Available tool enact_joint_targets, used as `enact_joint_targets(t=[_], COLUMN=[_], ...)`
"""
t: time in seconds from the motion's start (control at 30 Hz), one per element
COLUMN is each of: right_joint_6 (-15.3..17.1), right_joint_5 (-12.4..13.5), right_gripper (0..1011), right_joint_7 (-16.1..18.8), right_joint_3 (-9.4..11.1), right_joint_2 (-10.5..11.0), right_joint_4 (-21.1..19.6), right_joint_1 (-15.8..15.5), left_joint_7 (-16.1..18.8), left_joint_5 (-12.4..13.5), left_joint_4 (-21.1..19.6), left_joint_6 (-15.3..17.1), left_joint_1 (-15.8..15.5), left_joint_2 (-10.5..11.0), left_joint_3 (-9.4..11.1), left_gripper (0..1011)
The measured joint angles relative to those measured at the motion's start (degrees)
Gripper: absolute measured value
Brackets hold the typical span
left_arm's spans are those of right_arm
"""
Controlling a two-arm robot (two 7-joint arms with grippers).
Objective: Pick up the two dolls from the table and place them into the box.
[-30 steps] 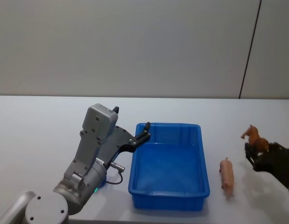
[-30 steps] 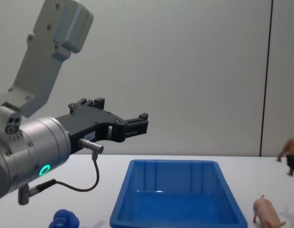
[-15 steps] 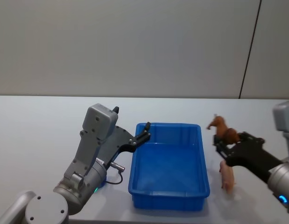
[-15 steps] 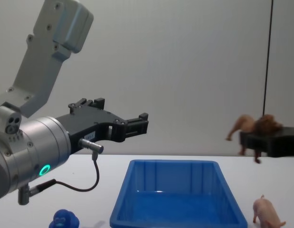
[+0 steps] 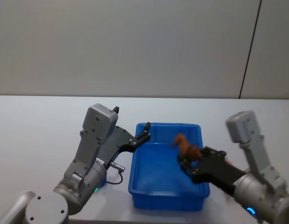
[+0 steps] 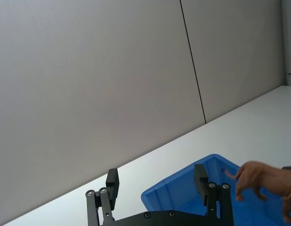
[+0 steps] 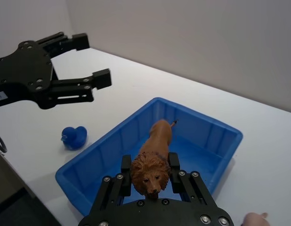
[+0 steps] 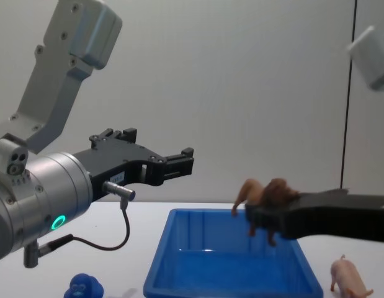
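Observation:
The brown doll (image 5: 186, 147), a lion-like figure, hangs over the right half of the blue box (image 5: 135, 179) with my right gripper (image 5: 188, 163) shut on its body. From the right wrist the brown doll (image 7: 152, 157) sits between the fingers (image 7: 125, 165), above the box (image 7: 96, 153). In the chest view the brown doll (image 8: 266, 195) is just above the box rim (image 8: 160, 273). The pink pig doll (image 8: 348, 280) stands on the table right of the box. My left gripper (image 5: 145, 130) hovers open over the box's left rim, holding nothing.
A small blue toy (image 8: 85, 287) lies on the table left of the box, also visible from the right wrist as the blue toy (image 7: 74, 137). The white table (image 5: 37, 135) stretches wide to the left and behind the box, up to a plain wall.
My right gripper has carried the brown doll leftward from the table's right side to above the box. The left arm and the pig have stayed put.

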Motion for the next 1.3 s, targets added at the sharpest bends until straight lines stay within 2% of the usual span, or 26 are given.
enact_joint_targets(t=[0.43, 0.47, 0.57, 0.63, 0.7, 0.77, 0.97, 1.07, 1.3], right_joint_6=[0.6, 0.6, 0.1, -0.2, -0.6, -0.9, -2.5, -3.3, -4.9], right_joint_5=[-3.9, -4.1, -4.9, -5.2, -5.5, -5.7, -6.1, -6.1, -4.7], right_gripper=[461, 480, 620, 657, 741, 769, 964, 1001, 1001], right_joint_7=[-0.6, -0.7, -1.7, -2.1, -2.7, -3.1, -4.3, -4.9, -6.5], right_joint_3=[-2.6, -2.8, -3.2, -3.4, -3.6, -3.7, -4.0, -4.0, -2.9], right_joint_2=[-3.5, -3.8, -5.0, -5.4, -6.0, -6.3, -7.1, -7.2, -6.3], right_joint_4=[4.4, 4.8, 6.7, 7.5, 8.5, 9.1, 10.5, 10.7, 9.8], right_joint_1=[2.3, 2.5, 3.5, 3.9, 4.4, 4.7, 5.2, 5.2, 4.6], left_joint_7=[0.0, 0.0, 0.0, 0.0, 0.0, 0.0, 0.0, 0.0, 0.0], left_joint_5=[0.0, 0.0, 0.0, 0.0, 0.0, 0.0, 0.0, 0.0, 0.0], left_joint_4=[0.0, 0.0, 0.0, 0.0, 0.0, 0.0, 0.0, 0.0, 0.0], left_joint_6=[0.0, 0.0, 0.0, 0.0, 0.0, 0.0, 0.0, 0.0, 0.0], left_joint_1=[0.0, 0.0, 0.0, 0.0, 0.0, 0.0, 0.0, 0.0, 0.0], left_joint_2=[0.0, 0.0, 0.0, 0.0, 0.0, 0.0, 0.0, 0.0, 0.0], left_joint_3=[0.0, 0.0, 0.0, 0.0, 0.0, 0.0, 0.0, 0.0, 0.0], left_gripper=[1002, 1002, 1002, 1002, 1002, 1002, 1002, 1002, 1002])
